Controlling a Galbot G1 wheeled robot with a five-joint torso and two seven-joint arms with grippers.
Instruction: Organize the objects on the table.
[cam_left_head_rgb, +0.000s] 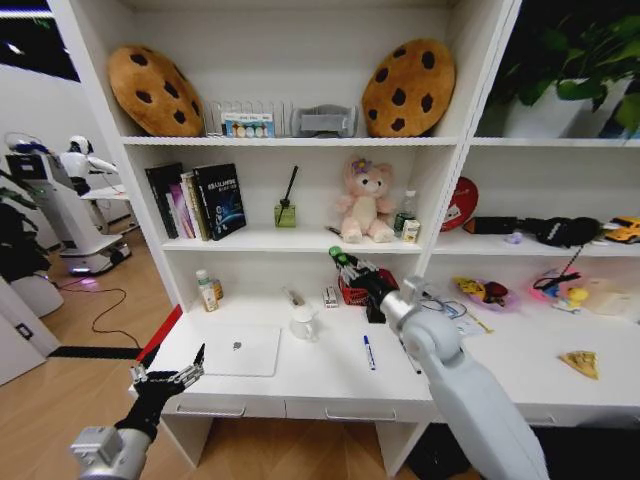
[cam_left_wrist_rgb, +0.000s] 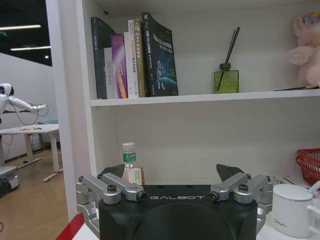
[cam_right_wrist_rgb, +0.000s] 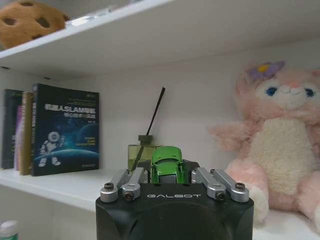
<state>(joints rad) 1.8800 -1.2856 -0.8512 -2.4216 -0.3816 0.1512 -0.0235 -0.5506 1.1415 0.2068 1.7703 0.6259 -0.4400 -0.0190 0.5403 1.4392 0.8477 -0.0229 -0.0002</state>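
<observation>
Fingers of your right gripper (cam_right_wrist_rgb: 168, 172) pinch a green toy car (cam_right_wrist_rgb: 167, 164), held up in front of the shelf with the pink plush bunny (cam_left_head_rgb: 365, 201), above the red mesh basket (cam_left_head_rgb: 353, 292). Your left gripper (cam_left_head_rgb: 167, 377) hangs with fingers spread off the table's (cam_left_head_rgb: 320, 375) front corner, just beside the silver laptop (cam_left_head_rgb: 240, 350). You see a blue pen (cam_left_head_rgb: 368, 352) lying on the table to the right of the laptop.

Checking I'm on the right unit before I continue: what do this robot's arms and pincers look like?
Both arms have smooth pale grey-white shells. Each ends in a black wrist block with "GALBOT" in pale lettering, silver metal linkages fastened by dark screws, and black fingers. The left pincer sits low by the table's front-left corner; the right pincer is raised toward the shelving. No loose cables are visible on either.
</observation>
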